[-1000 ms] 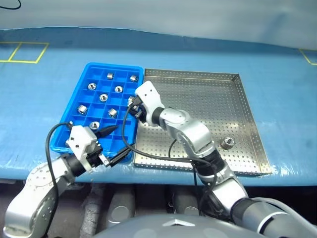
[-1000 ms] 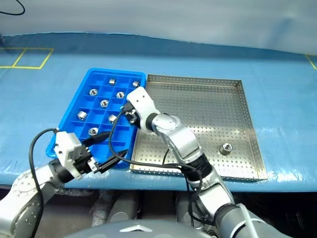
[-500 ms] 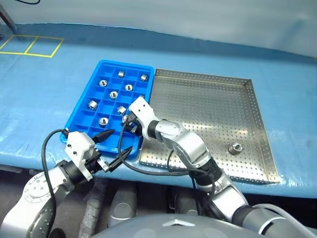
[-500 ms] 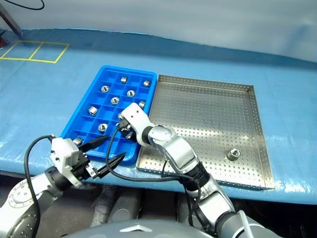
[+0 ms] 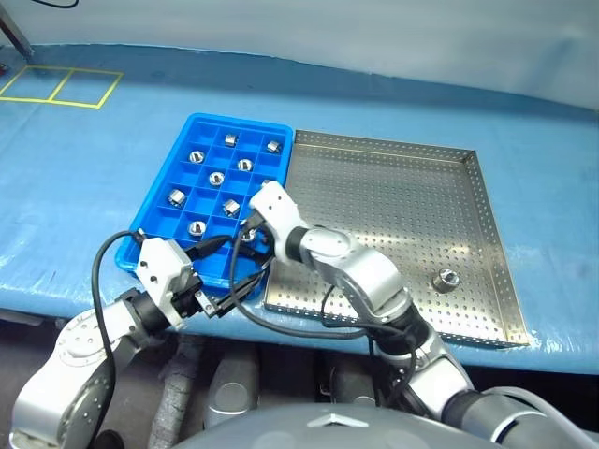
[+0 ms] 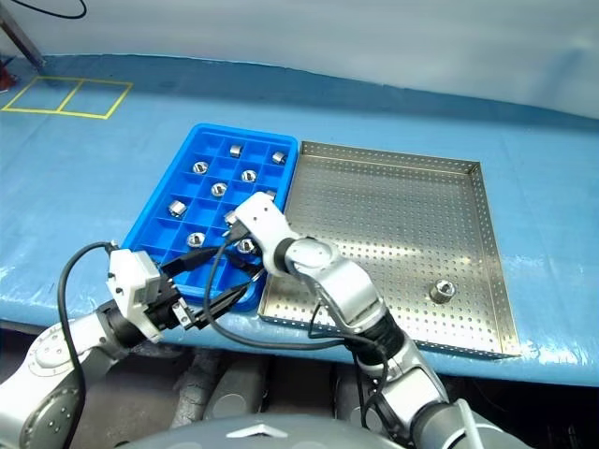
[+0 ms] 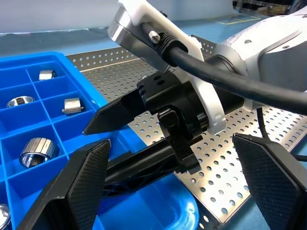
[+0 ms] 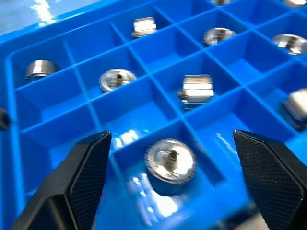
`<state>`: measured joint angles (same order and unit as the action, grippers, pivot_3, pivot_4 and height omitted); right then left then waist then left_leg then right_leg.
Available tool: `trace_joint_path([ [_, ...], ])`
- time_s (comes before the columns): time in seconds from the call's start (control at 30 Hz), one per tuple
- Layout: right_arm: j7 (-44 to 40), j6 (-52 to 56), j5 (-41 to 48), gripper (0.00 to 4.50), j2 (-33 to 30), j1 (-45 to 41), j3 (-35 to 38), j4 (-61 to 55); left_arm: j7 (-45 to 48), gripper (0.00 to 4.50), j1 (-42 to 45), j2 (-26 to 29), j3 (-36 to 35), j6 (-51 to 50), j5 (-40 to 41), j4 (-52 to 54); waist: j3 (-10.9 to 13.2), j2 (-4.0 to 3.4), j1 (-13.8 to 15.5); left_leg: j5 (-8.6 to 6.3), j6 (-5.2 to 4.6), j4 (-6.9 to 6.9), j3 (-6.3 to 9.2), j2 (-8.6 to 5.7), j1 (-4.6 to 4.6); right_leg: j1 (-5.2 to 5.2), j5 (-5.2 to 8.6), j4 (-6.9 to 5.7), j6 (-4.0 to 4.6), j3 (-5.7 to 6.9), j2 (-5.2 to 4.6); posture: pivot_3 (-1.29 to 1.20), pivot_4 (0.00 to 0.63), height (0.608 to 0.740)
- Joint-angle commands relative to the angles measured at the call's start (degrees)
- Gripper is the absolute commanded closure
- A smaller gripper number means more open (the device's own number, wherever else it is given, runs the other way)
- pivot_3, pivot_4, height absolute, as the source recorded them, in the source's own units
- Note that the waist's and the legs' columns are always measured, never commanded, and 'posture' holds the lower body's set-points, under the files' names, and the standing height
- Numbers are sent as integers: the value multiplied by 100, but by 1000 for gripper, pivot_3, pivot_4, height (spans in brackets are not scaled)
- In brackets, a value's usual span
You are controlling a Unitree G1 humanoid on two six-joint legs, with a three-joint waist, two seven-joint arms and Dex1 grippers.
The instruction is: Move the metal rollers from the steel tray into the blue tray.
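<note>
Steel tray (image 5: 393,187) held one roller (image 5: 445,279); the rest sat in blue tray (image 5: 150,217) cells. Right claw (image 8: 168,191) released above a dropped roller (image 8: 171,159); left claw (image 7: 168,187) released, idle. Advice: lift straight, clear dividers.

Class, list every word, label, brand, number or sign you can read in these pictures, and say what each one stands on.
None: there is no readable text.
The blue tray, the steel tray and the metal rollers bear no lettering.
The yellow taped squares on the blue table cover are floor-style markings, not words or numbers.
</note>
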<state>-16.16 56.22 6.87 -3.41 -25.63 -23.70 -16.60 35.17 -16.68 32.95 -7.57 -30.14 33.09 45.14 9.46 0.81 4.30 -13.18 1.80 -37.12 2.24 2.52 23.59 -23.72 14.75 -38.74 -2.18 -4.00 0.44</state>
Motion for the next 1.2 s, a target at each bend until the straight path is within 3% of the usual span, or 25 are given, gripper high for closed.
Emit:
trace_joint_path([
  [0.03,806,217,-584,166,-272,334,672,-684,159,0,355,65,206,-15,124,-84,0,0,-32,0,0,0,-2,0,2,-2,-1,1,-1,-1,0,134,150,740],
  [0.3,1724,1584,-1127,166,-272,1560,2016,-2082,660,0,1569,62,977,-35,53,-867,0,-5,-401,-1,-1,16,-2,4,5,-12,-14,-1,-23,-4,7,-12,150,740],
  [0.57,1890,1994,-1298,166,-226,2416,2543,-2925,1071,0,2274,-23,1440,60,-20,-1457,0,-5,-852,-2,-2,10,-5,7,1,-10,-17,-4,-31,-10,11,-110,150,740],
  [0.73,1904,1862,-1304,166,-202,2602,2747,-2882,1181,0,2398,-75,1540,75,-85,-1564,0,-5,-985,-2,-2,6,-11,6,-2,-9,-22,-6,-40,-19,12,-121,150,740],
  [1.17,1693,1441,-997,166,119,2559,3227,-2127,1203,0,2329,-114,1481,42,-138,-1485,-1,-3,-1014,-2,-2,5,-13,5,-2,-7,-24,-6,-44,-23,11,-87,150,740],
  [1.2,1688,1381,-999,339,103,2568,3237,-2067,1193,0,2319,-109,1476,37,-147,-1476,-1,-3,-1011,-2,-2,5,-13,5,-3,-6,-24,-5,-45,-23,11,-87,150,740],
])
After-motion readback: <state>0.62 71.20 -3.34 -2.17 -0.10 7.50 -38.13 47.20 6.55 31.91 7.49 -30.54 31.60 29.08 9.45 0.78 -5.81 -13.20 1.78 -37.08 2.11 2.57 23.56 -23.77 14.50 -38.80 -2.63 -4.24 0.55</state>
